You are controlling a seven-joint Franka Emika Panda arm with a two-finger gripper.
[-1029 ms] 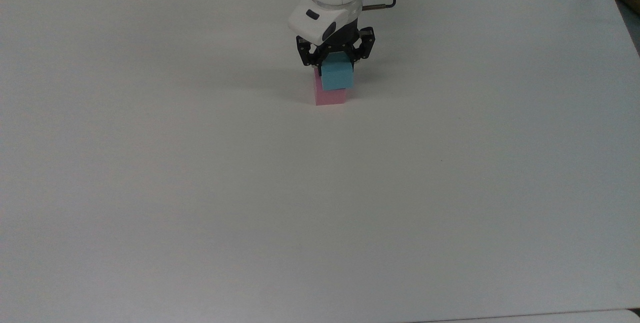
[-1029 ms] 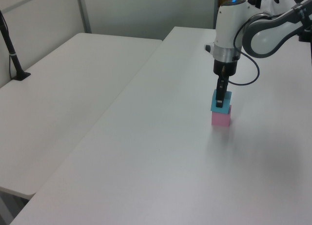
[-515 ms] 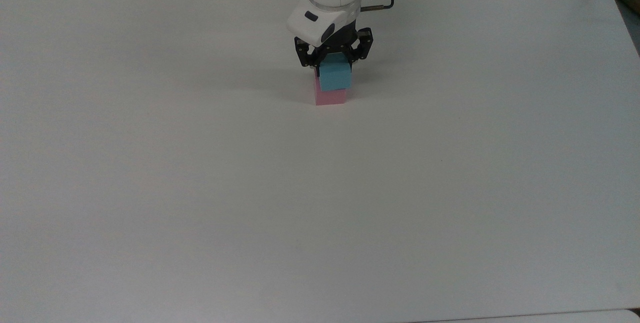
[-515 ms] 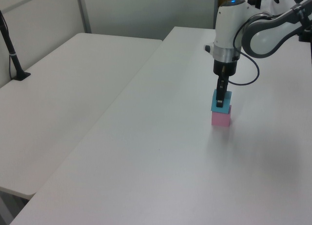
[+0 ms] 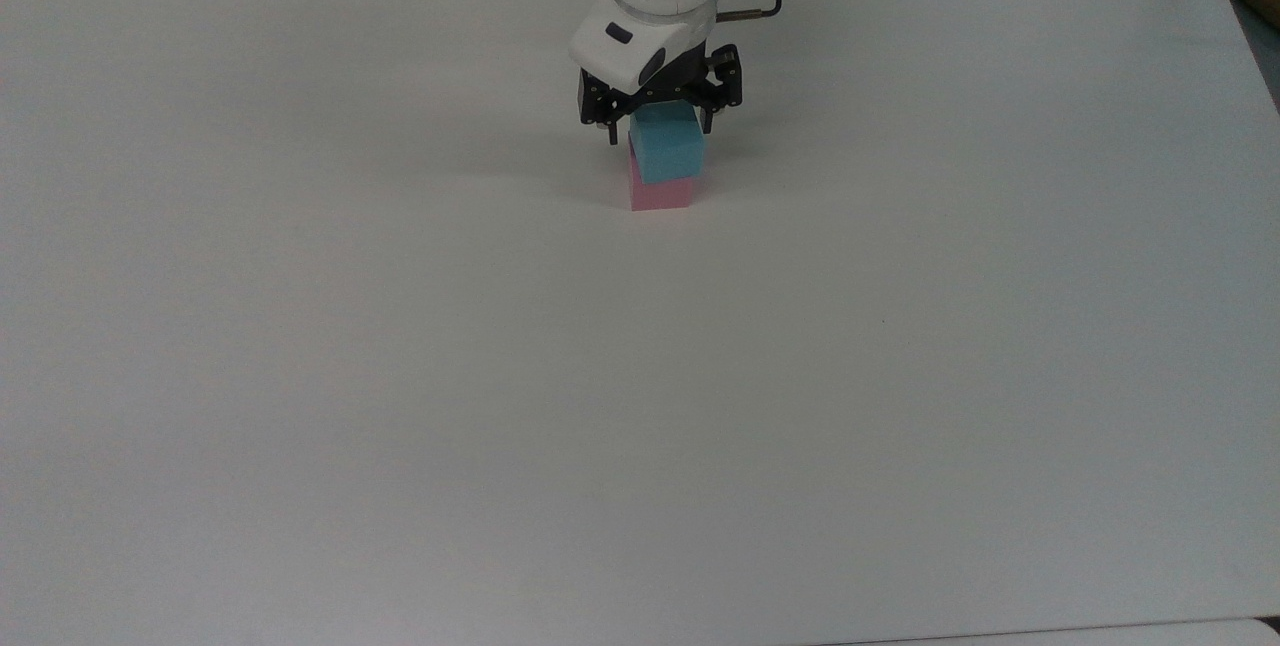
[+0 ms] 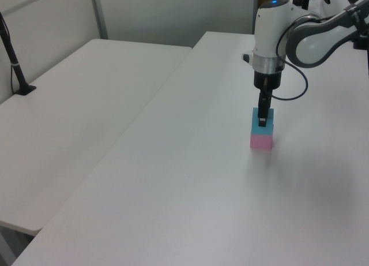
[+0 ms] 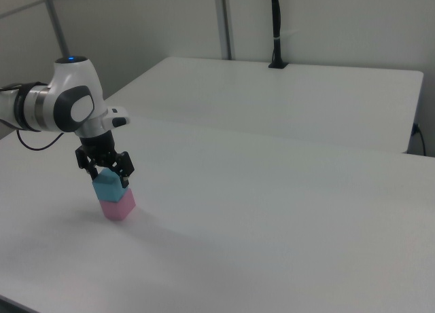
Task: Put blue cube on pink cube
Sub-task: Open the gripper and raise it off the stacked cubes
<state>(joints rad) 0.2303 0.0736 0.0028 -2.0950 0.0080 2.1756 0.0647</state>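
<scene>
Blue cube: the blue cube (image 5: 665,147) sits on top of the pink cube (image 5: 661,192), the two touching and stacked roughly square, with the blue one set slightly toward the top view's right.
Pink cube: it rests flat on the white table (image 5: 640,376), near the far edge in the top view, under the arm.
Gripper: the gripper (image 5: 657,124) hangs directly above the stack, its fingers spread wide to either side of the blue cube's upper part; in the top view they appear clear of its faces, so it looks released rather than held.
Other views: the right view shows the gripper (image 7: 107,174) straddling the top of the blue cube (image 7: 109,187) above the pink cube (image 7: 119,206); the left view shows the stack upright.
Done: the placement itself looks complete.
Left: judging by this, only lifting the arm straight up and away without nudging the stack.
</scene>
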